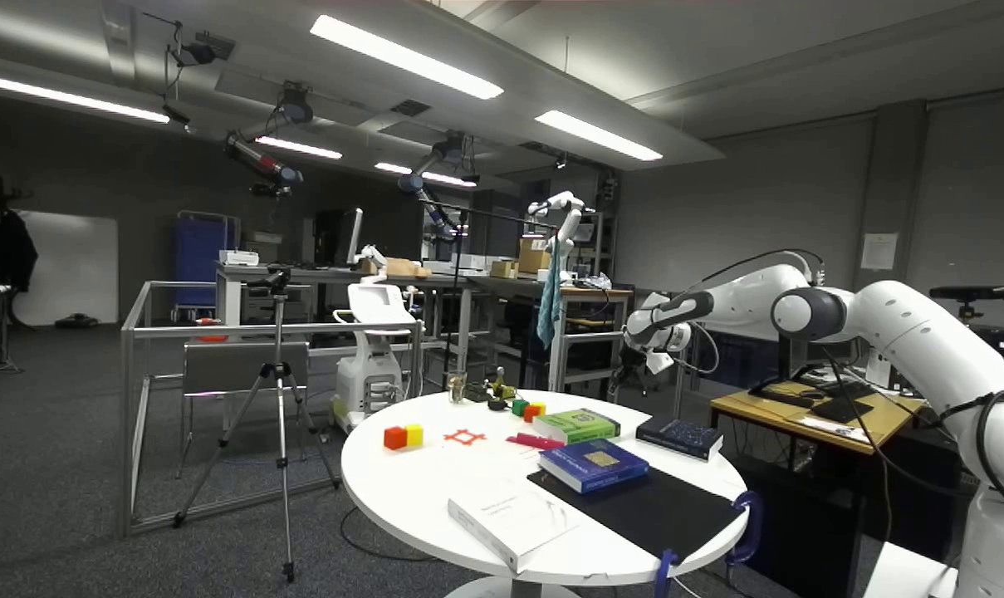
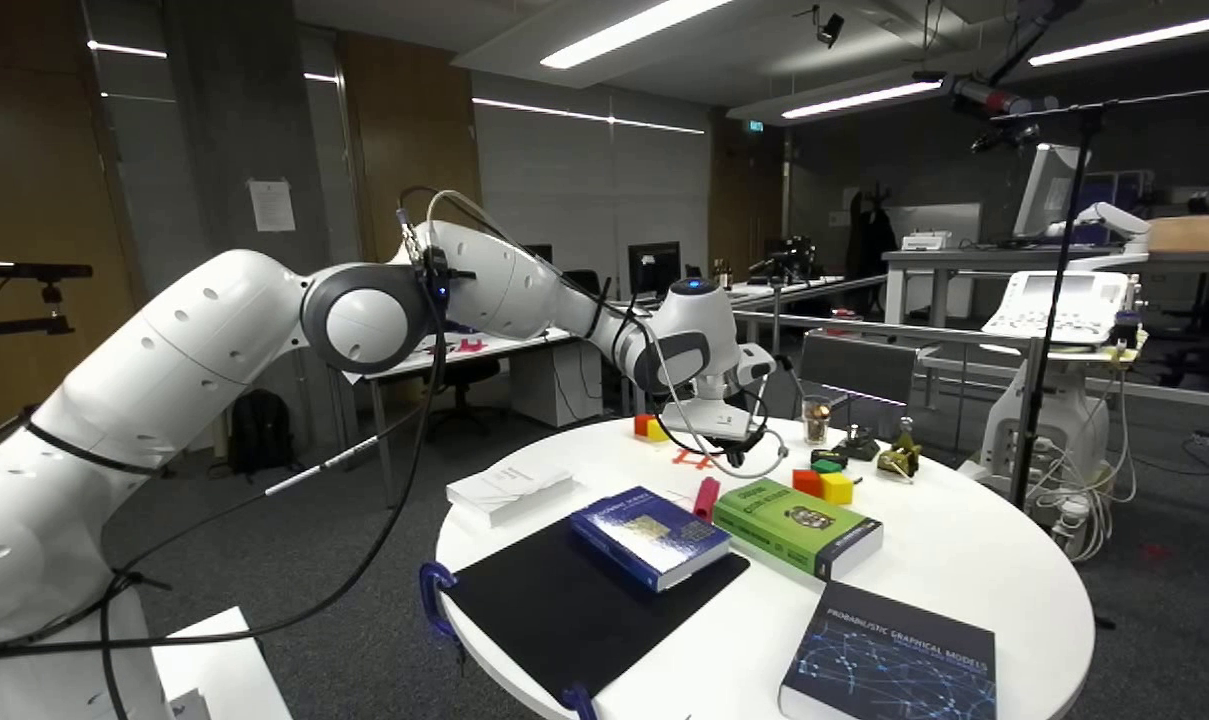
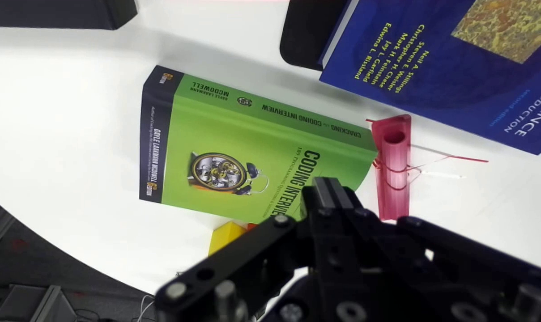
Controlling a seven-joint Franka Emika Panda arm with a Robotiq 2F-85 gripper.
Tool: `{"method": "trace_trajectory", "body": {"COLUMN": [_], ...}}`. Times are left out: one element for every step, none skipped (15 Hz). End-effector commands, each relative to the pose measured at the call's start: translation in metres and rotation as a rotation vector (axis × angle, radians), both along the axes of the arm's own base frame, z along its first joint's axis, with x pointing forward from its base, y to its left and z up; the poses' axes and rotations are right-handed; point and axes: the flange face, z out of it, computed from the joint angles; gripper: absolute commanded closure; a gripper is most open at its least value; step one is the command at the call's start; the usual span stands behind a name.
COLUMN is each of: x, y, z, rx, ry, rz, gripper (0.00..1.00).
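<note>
The green book (image 3: 252, 143) lies flat, cover up, on the white table (image 3: 73, 112). At 4 o'clock from its middle in the wrist view, the gripper (image 3: 328, 190) overlaps the cover; its jaws are pressed together, and both exterior views show it raised above the table. Around the book in the wrist view, the pink tube (image 3: 394, 179) is just beside it at 3 o'clock, though whether they touch I cannot tell. The yellow block (image 3: 225, 235) sits near at 7, partly hidden by the gripper. The blue book (image 3: 431, 67) is at 2, resting partly on the black mat (image 3: 306, 36), which shows at 1. The dark book (image 3: 55, 13) is at 10, cut off by the picture's edge. From the green book in an exterior view, the orange frame (image 2: 694, 458) lies at 10 o'clock, the white book (image 2: 509, 492) at 9, and the glass (image 2: 816, 425) at 12, beyond the blocks. In an exterior view, a purple clamp (image 1: 746, 527) holds the table edge at 4.
</note>
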Motion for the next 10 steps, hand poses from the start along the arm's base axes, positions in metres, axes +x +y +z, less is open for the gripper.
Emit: {"method": "trace_trajectory", "body": {"x": [0.000,0.000,0.001,0.001,0.002,0.003,0.004,0.004,0.004,0.004], "y": [-0.001,-0.001,0.006,0.014,0.024,0.032,0.040,0.049,0.056,0.064], "z": [0.000,0.000,-0.001,-0.004,-0.005,-0.008,-0.010,-0.012,-0.014,-0.018], "rx": [0.000,0.000,0.005,-0.001,-0.009,-0.027,-0.038,-0.058,-0.073,-0.090], "ry": [0.000,0.001,0.011,0.016,0.013,0.013,0.018,0.021,0.025,0.023], "rz": [0.000,0.000,0.017,0.024,0.035,0.037,0.049,0.055,0.058,0.052], "gripper": [0.99,1.00,1.00,1.00,1.00,1.00,1.00,1.00,1.00,1.00]}}
